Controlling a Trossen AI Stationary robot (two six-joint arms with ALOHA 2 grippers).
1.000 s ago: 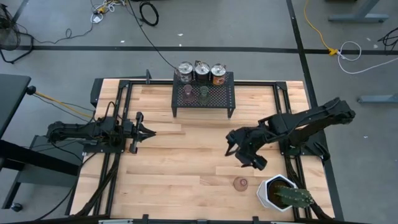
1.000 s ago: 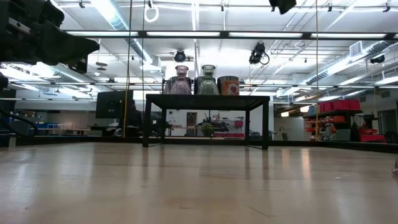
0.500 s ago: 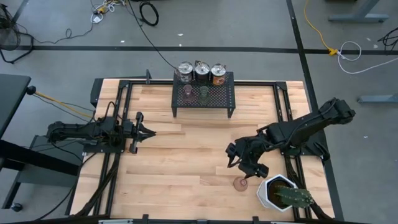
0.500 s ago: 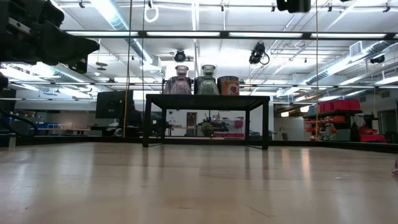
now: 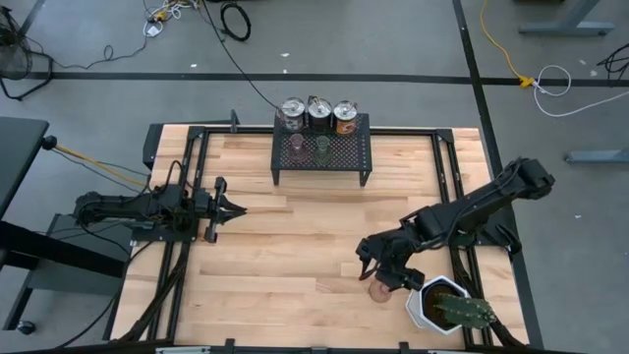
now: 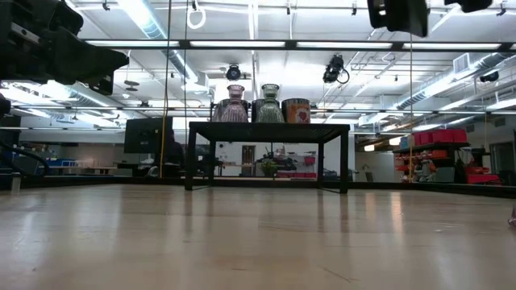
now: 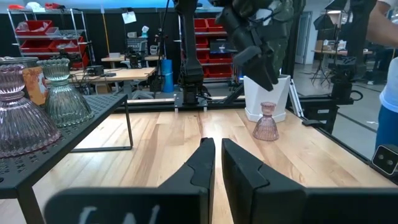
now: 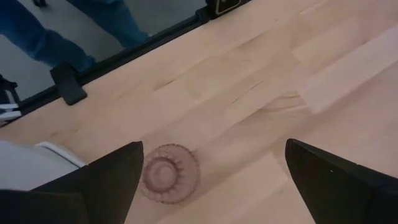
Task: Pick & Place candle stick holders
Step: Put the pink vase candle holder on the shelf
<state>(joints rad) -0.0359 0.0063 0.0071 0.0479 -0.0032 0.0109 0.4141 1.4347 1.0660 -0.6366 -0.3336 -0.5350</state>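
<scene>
Bare wooden table [image 5: 295, 265] surrounds the pink holder [image 8: 169, 173] under the wide-spread right hand [image 8: 211, 180].

The wooden table [image 5: 295, 256] bears a black mesh rack [image 5: 322, 149], a pink holder [image 5: 379, 291] and a white cactus pot [image 5: 429, 305].

Robotics lab/workshop: red parts bins [image 7: 38, 28] on shelving, workbenches [image 7: 127, 73], ceiling strip lights [image 6: 153, 16], floor cables [image 5: 496, 44].

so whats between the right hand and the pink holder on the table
Nothing: in the right wrist view, the open right hand hangs over the pink holder, only bare wood table between.
</scene>
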